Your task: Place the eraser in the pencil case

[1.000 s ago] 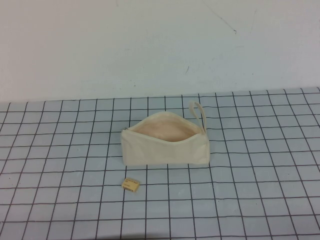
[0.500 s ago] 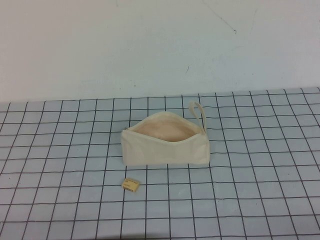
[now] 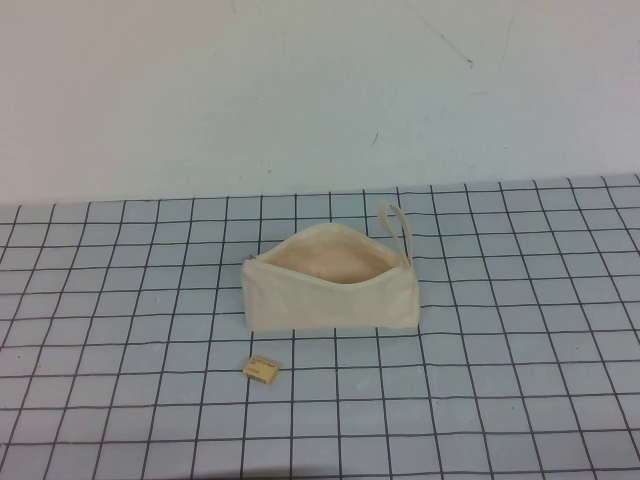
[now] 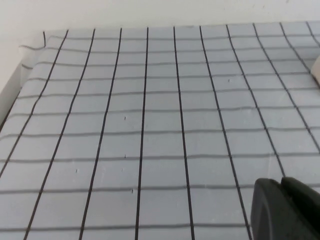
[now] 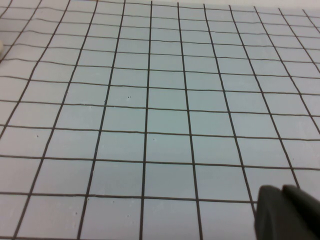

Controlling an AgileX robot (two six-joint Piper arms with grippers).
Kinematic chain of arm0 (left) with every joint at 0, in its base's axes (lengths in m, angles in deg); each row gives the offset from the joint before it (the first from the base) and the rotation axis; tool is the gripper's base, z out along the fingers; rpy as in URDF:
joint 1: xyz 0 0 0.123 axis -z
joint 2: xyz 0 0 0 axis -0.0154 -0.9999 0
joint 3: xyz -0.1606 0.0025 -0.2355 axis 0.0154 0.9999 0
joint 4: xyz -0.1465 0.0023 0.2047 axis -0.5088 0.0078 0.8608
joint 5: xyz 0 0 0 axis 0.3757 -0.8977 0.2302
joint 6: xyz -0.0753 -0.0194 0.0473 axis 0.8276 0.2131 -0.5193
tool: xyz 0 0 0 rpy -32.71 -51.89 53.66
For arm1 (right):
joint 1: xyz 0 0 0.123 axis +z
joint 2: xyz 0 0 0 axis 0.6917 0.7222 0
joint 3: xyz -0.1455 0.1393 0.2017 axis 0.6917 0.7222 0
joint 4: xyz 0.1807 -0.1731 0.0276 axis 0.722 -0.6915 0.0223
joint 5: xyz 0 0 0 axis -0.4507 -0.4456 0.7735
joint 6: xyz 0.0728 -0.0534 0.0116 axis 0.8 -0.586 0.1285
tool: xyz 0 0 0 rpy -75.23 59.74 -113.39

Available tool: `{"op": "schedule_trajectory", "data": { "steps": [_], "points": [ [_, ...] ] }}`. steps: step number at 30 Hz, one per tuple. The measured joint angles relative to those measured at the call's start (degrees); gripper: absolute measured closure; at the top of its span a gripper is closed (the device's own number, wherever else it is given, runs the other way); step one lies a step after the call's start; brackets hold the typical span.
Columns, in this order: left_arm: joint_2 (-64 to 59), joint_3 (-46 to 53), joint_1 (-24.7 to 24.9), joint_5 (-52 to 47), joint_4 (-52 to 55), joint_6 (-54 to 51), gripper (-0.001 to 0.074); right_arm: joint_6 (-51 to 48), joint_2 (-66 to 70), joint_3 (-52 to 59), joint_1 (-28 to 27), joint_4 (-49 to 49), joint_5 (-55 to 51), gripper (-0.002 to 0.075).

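Observation:
The pencil case [image 3: 330,288] is a cream-white pouch lying in the middle of the grid mat, its mouth open and showing the peach lining, with a loop strap [image 3: 396,222] at its far right end. The eraser [image 3: 262,369] is a tiny tan-yellow block on the mat just in front of the pouch's left end. Neither arm shows in the high view. My left gripper [image 4: 281,184] is shut and empty over bare mat; a sliver of the pouch [image 4: 316,70] shows at that view's edge. My right gripper [image 5: 281,191] is shut and empty over bare mat.
The blue-grey mat [image 3: 500,380] with black grid lines covers the table up to a white wall [image 3: 320,90] behind. The mat's left edge [image 4: 20,75] and the white table border show in the left wrist view.

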Motion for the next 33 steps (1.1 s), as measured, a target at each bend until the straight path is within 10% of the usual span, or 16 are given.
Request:
{"op": "schedule_trajectory", "data": {
  "steps": [20, 25, 33],
  "points": [
    [0.0, 0.5, 0.0, 60.7, -0.2, -0.1, 0.0736, 0.0, 0.0, 0.0, 0.0, -0.4, 0.0, 0.0727],
    [0.0, -0.7, 0.0, 59.2, -4.4, 4.5, 0.0736, 0.0, 0.0, 0.0, 0.0, 0.0, 0.0, 0.0727],
    [-1.4, -19.9, 0.0, 28.0, -7.1, 3.0, 0.0736, 0.0, 0.0, 0.0, 0.0, -0.4, 0.0, 0.0727]
  ]
}}
